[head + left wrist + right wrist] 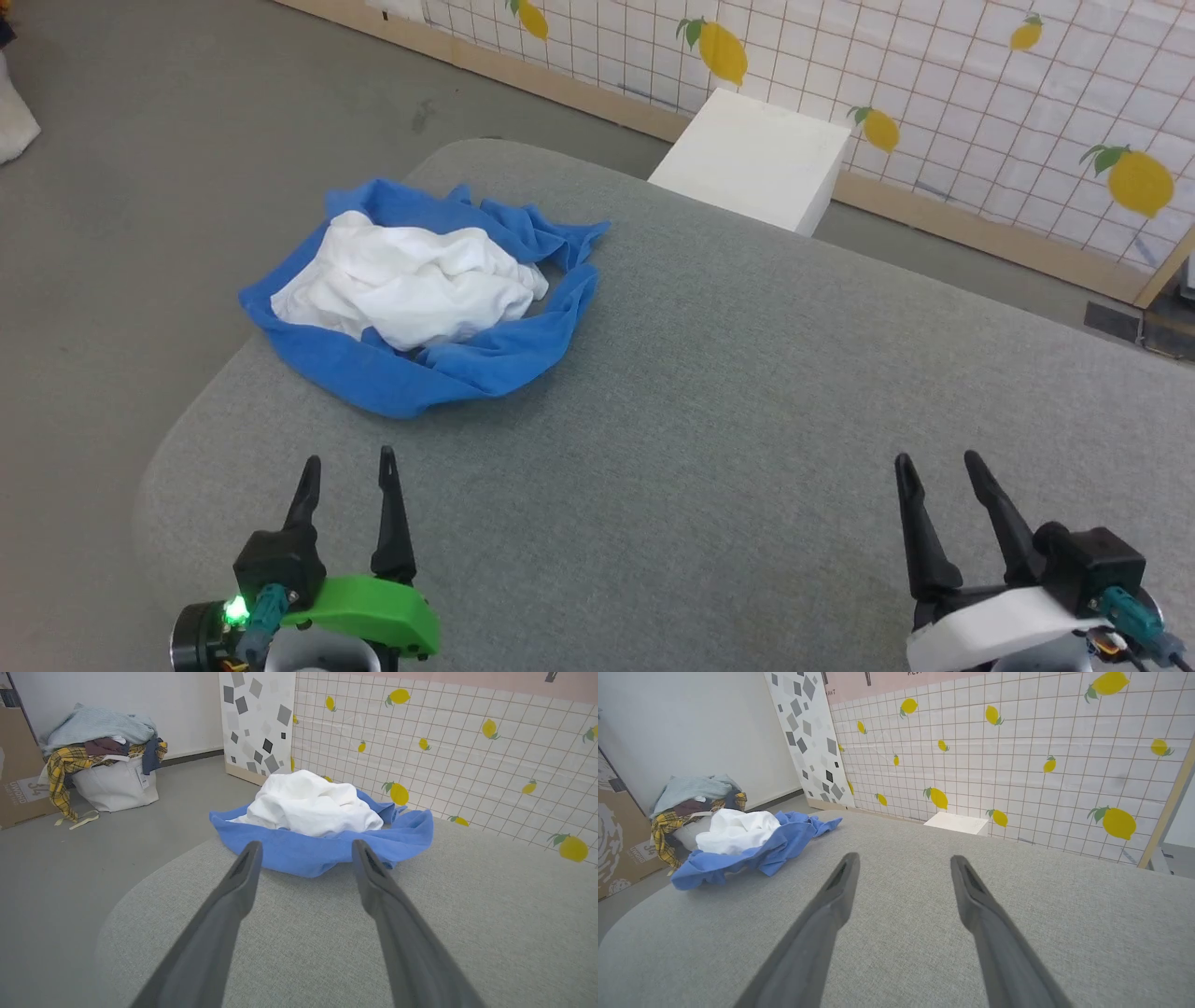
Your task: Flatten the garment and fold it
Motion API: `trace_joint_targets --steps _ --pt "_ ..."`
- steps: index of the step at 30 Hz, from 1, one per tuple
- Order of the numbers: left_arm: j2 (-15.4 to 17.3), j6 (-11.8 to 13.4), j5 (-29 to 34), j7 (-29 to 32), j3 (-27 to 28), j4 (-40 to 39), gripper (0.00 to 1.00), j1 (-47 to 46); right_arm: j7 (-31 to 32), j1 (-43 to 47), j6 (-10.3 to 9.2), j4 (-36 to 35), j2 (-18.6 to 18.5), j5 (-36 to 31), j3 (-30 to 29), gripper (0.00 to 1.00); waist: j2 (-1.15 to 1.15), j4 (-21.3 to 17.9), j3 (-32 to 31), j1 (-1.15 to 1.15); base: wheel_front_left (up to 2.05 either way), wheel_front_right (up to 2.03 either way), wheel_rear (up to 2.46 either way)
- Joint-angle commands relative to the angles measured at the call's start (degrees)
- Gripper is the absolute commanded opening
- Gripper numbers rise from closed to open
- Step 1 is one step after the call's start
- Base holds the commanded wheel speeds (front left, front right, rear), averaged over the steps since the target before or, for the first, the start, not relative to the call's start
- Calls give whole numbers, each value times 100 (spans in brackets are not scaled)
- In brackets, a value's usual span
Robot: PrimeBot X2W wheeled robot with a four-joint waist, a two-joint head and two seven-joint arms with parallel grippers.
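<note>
We saw the garment crumpled in a heap toward eleven o'clock on the grey surface, its white body bunched inside a ring of blue sleeves. Our left tool at seven o'clock and right tool at five o'clock both stood parted, gripping nothing, well apart from the cloth.

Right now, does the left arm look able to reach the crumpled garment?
Probably yes. The garment lies just ahead of the open left gripper, with bare grey table between them and nothing in the way.
</note>
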Motion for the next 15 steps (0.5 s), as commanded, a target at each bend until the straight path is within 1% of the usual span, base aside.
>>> trace_joint_targets --steps 1,5,8,10,11,13,15 --pt "64 -69 8 -28 -5 62 100 -72 22 83 -9 -27 1 18 6 100 0 -15 -2 0 0 0 0" --pt "346 -241 -137 312 141 215 100 -764 129 30 -9 -124 1 -19 66 100 0 -191 118 0 0 0 0" --pt "546 -437 -370 747 269 400 100 -1480 244 -89 -9 -278 1 -109 37 100 0 -385 389 0 0 0 0" --pt "654 -593 -630 1183 371 677 100 -2043 348 -200 -9 -418 1 -208 17 100 0 -541 645 0 0 0 0" --pt "741 -752 -914 1692 454 1055 100 -2617 460 -320 -9 -567 1 -328 -25 100 0 -696 937 0 0 0 0" --pt "811 -832 -1224 2224 574 1489 100 -3131 571 -445 -9 -724 1 -434 -59 100 0 -869 1253 0 0 0 0" --pt "979 -895 -1433 2726 665 1901 100 -3561 672 -568 -9 -873 1 -519 -76 100 0 -1065 1582 0 0 0 0"
